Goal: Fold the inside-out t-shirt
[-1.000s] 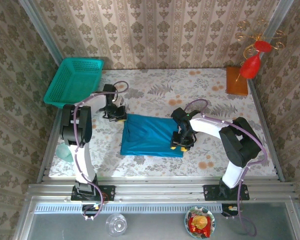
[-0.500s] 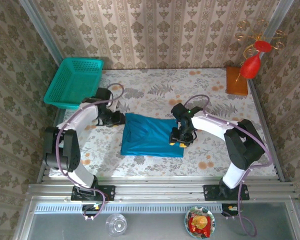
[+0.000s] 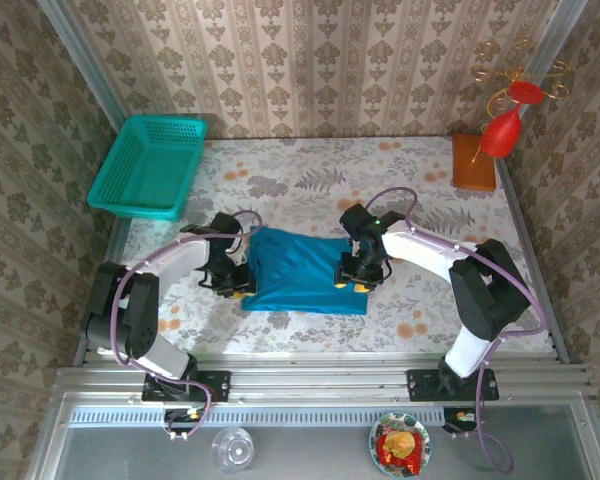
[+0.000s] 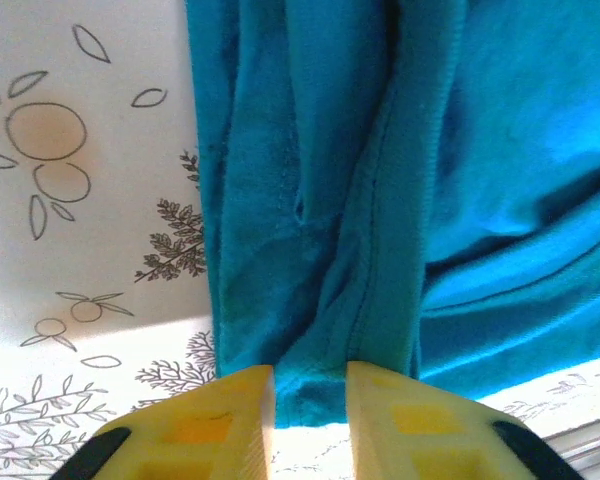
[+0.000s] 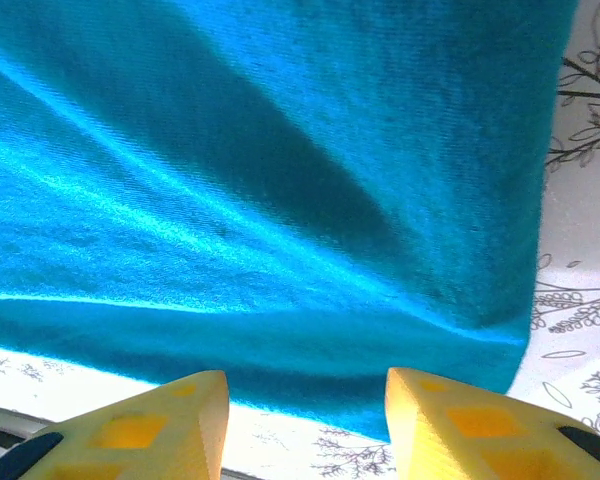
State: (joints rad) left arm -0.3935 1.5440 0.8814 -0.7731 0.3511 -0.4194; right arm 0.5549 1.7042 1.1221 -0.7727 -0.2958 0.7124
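Note:
The inside-out t-shirt (image 3: 298, 272) lies as a bright blue folded rectangle mid-table, creased along its left side. My left gripper (image 3: 240, 287) sits at the shirt's near-left corner. In the left wrist view its yellow jaws stand close together around the left gripper (image 4: 310, 378), closing on a bunched hem of the t-shirt (image 4: 500, 150). My right gripper (image 3: 356, 279) hovers over the shirt's right edge. In the right wrist view the right gripper (image 5: 305, 385) is partly open, with the t-shirt (image 5: 280, 150) spread just beyond its tips and nothing between them.
A teal mesh basket (image 3: 148, 165) overhangs the table's far-left corner. A wooden block (image 3: 474, 162) carrying a red ornament (image 3: 502, 130) stands far right. The flowered tabletop (image 3: 310, 180) surrounds the shirt. A glass (image 3: 232, 448) and a plate (image 3: 399, 445) sit below the near rail.
My left gripper has swung from the shirt's far-left corner down to its near-left corner and is closing on the hem. The right gripper shifted slightly along the right edge.

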